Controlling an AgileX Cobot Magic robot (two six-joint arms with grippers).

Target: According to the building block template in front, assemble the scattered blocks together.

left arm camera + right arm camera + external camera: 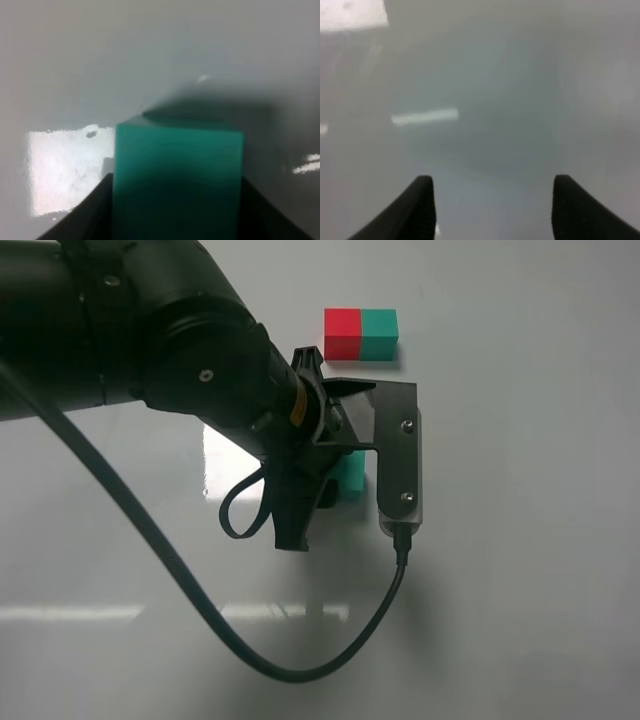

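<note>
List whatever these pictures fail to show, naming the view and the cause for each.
- Loose red block: in no view; possibly under the left arm in the exterior high view.
- Teal-green block: mostly covered by the camera bracket there; blurred in the left wrist view, lower part cut off.
- Left gripper: only dark finger edges show beside the block.
- Right gripper: absent from the exterior high view; its surroundings are blurred.

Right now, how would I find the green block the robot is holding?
Follow the big black left arm across the white table to the left gripper. The teal-green cube sits clamped there. Unlike the template behind, it's single, with no red half attached.
</note>
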